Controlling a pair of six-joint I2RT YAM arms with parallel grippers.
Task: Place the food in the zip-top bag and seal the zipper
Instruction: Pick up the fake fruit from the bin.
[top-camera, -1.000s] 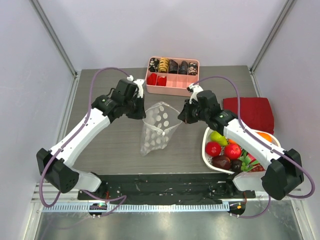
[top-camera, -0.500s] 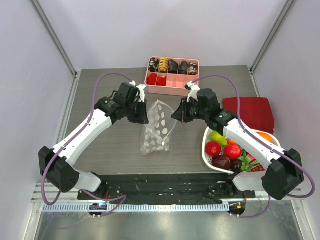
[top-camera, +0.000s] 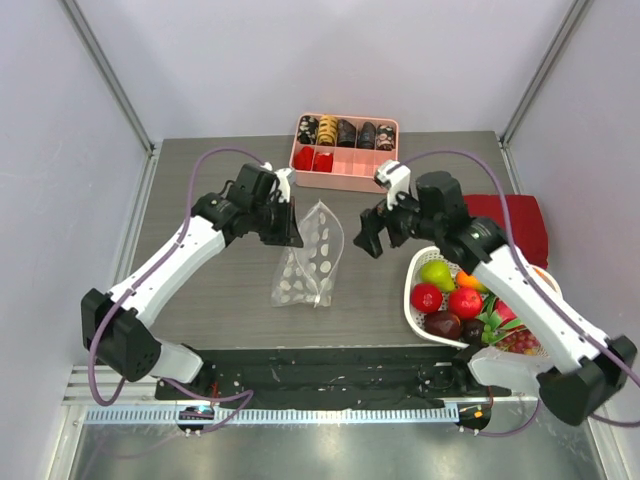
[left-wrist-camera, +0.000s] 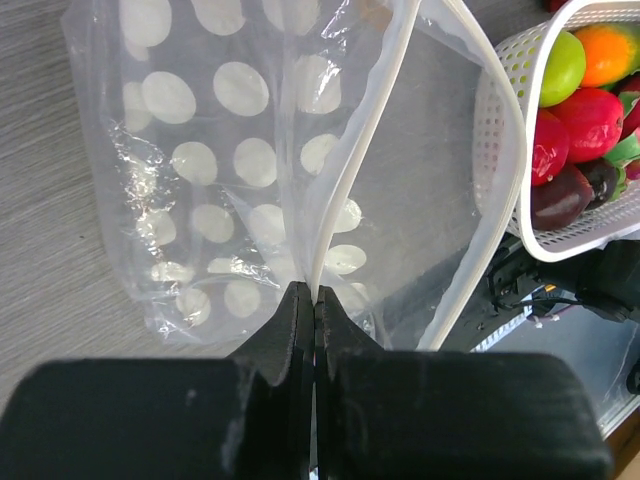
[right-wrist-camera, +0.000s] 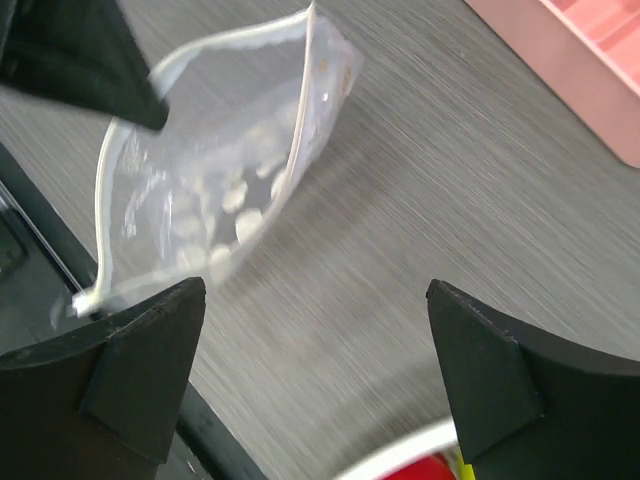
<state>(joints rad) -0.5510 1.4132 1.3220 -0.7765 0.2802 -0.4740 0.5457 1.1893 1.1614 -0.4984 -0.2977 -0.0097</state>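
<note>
**Empty zip-top bag (top-camera: 308, 262) held up by one lip at the table's (top-camera: 200, 300) middle, nothing in it yet.**

The bag is thin, floppy film, probably light and slippery, and likely to crumple rather than stand open. The firmer zipper (left-wrist-camera: 365, 130) along its mouth looks like the best place to grip. The left gripper (top-camera: 290, 232) is clamped tight on one lip of that strip, while the other lip sags free and leaves the mouth partly open. The right gripper (top-camera: 372, 238) is spread wide just beside the mouth, holding nothing. The food is in the white perforated basket (top-camera: 413, 300) to the right: a green pear (top-camera: 437, 275), red apples (top-camera: 427, 297), an orange fruit (left-wrist-camera: 610, 50) and darker pieces. All are glossy and may slip in a pinch. The pink tray (top-camera: 345, 183) at the far edge holds dark and red rolled-up cloth items.
</note>
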